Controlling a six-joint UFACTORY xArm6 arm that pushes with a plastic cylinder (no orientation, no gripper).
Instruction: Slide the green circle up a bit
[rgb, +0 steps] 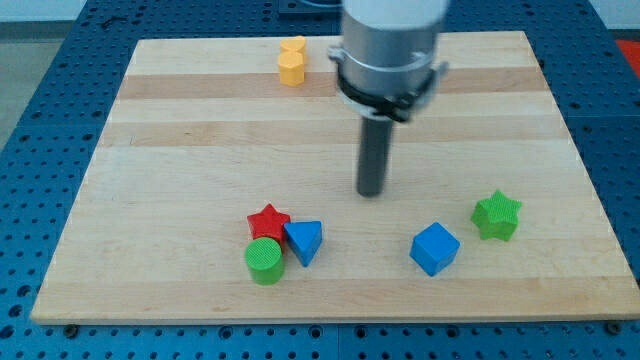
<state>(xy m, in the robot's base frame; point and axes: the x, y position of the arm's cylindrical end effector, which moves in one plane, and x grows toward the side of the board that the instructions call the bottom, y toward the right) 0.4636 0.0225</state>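
Note:
The green circle (264, 260) lies near the view's bottom, left of centre, on the wooden board (180, 140). It touches the red star (268, 221) just above it and the blue triangle (304, 241) at its right. My tip (372, 191) is the lower end of the dark rod. It stands above and to the right of this cluster, well apart from all three blocks.
A blue cube (434, 248) and a green star (496, 215) lie at the lower right. A yellow block (291, 61) sits near the board's top edge, left of the arm's grey housing (390, 50).

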